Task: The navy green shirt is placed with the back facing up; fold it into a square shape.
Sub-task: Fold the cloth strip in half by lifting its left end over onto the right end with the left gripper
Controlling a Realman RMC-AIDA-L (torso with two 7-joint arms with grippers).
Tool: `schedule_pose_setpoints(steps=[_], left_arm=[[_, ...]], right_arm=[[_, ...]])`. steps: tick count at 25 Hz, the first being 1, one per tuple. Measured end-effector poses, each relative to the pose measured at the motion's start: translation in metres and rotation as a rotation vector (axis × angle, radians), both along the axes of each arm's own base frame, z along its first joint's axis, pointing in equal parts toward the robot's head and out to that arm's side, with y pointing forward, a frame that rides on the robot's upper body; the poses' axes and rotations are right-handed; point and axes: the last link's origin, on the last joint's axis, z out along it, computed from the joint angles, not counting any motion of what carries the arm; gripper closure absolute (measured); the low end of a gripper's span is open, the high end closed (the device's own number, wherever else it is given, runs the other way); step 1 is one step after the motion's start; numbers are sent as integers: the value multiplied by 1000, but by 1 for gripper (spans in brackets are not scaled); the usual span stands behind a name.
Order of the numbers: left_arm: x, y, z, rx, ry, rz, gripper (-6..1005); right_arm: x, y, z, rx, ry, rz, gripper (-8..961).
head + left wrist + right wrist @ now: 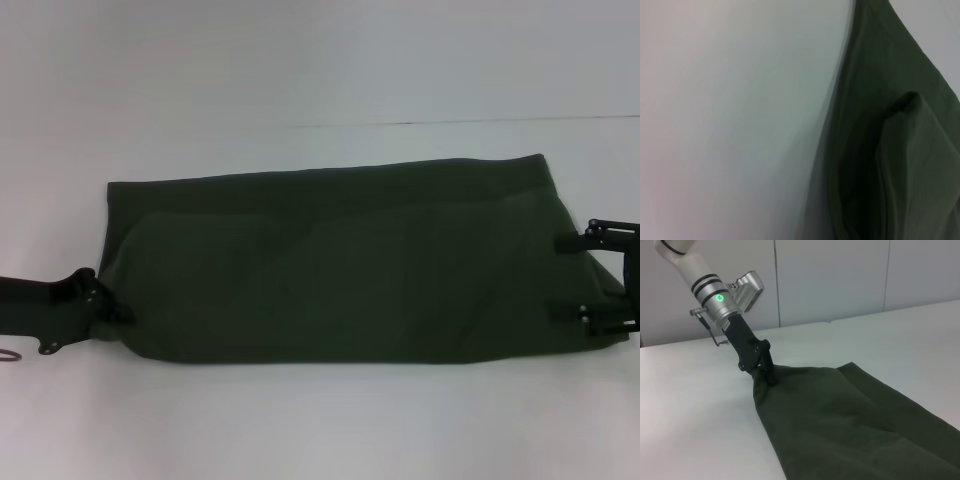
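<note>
Left tool (112, 308) closed on the left end of the shirt (340, 270), cloth bunched and pinched between the fingers; the same grip seen from across the table (300, 420) in the right wrist view (766, 374). Left arm reaching in low from the left edge, wrist angled down toward the cloth. Right tool (600, 275) at the right end of the shirt, fingers spread wide apart, one over the middle of the right edge and one near the near corner, both above the cloth; no cloth is pinched. Right arm coming in from the right edge. Shirt lying on the white table as a long dark green band, folded lengthwise, extending between both tools, plain side up.
</note>
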Motion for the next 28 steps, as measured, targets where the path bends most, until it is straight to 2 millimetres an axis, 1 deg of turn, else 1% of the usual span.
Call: schedule_pose_setpoints(steps=[5, 8, 12, 13, 15, 16, 17, 19, 21, 23, 24, 26, 28], left_arm=[[-1, 0, 1, 0, 5, -1, 949], [-7, -4, 10, 4, 25, -2, 949], [-20, -15, 41, 34, 65, -25, 949], [-23, -18, 53, 50, 75, -39, 950], [-27, -22, 71, 69, 90, -67, 950], [-30, -25, 84, 82, 108, -82, 950], [-32, -27, 97, 88, 136, -94, 950], [-36, -30, 117, 85, 210, -118, 950], [-36, -30, 131, 71, 283, -162, 950], [-28, -26, 138, 49, 323, -232, 949], [-16, -22, 140, 31, 324, -293, 949], [12, -10, 139, 6, 300, -415, 949], [46, 4, 133, -18, 272, -537, 949]], right_arm=[[0, 0, 0, 1, 0, 0, 46], [-1, 1, 0, 1, 0, 1, 46], [-2, 1, -1, -4, 5, 0, 47], [-2, 1, -1, -6, 6, -1, 47], [-3, 2, -1, -9, 10, -7, 47], [-4, 2, -1, -10, 11, -10, 47], [-4, 3, -2, -12, 14, -16, 47], [-5, 4, -2, -16, 18, -24, 47], [-7, 5, -2, -21, 20, -31, 47], [-7, 7, -3, -27, 20, -43, 46], [-7, 7, -3, -27, 18, -50, 46], [-6, 9, -3, -19, 14, -71, 46], [-3, 11, -2, -4, 11, -97, 46]])
